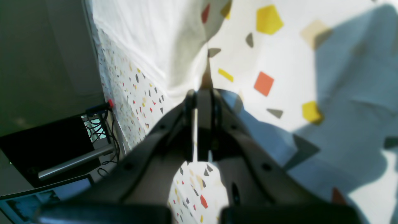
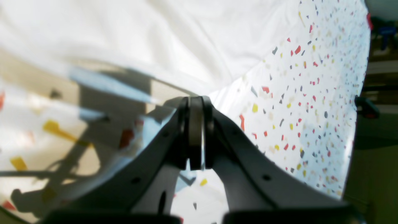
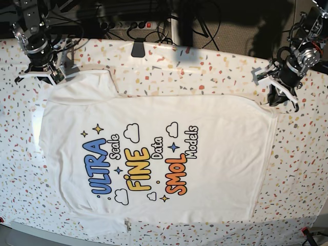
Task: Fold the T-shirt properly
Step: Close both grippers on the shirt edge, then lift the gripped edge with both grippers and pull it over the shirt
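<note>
The T-shirt [image 3: 154,154] lies spread flat on the speckled table covering [image 3: 205,72], print side up, with "ULTRA FINE SMOL" readable. My left gripper [image 3: 278,98] is at the shirt's far right corner. In the left wrist view the white cloth [image 1: 140,37] narrows to a point that runs into the shut gripper [image 1: 202,91]. My right gripper [image 3: 45,77] is at the shirt's far left corner. In the right wrist view the cloth [image 2: 155,37] likewise ends at the shut gripper [image 2: 196,99]. Both grippers sit over the table.
A power strip and cables [image 3: 128,24] run along the table's back edge, with a black clamp [image 3: 137,48] near them. The table edge is close to my left gripper [image 1: 102,77], with cables and a stand below. The table edge also shows in the right wrist view [image 2: 357,93].
</note>
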`<action>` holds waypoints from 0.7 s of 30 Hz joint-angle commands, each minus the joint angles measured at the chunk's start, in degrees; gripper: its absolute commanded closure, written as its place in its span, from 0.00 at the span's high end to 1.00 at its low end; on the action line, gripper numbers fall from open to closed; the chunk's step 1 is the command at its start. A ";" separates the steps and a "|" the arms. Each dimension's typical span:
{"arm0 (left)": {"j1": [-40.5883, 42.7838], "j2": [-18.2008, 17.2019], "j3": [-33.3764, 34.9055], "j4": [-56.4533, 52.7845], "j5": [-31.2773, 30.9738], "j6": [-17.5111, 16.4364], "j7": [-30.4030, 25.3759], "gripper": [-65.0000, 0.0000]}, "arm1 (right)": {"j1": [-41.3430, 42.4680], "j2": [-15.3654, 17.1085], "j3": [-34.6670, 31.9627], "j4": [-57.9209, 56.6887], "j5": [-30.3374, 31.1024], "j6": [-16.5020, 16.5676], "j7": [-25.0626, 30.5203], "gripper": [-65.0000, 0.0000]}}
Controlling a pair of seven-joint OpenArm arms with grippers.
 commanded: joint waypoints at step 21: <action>-16.92 9.75 -0.76 0.61 -13.38 4.94 7.80 0.00 | 12.00 0.94 0.46 0.92 6.43 -0.90 -2.56 0.00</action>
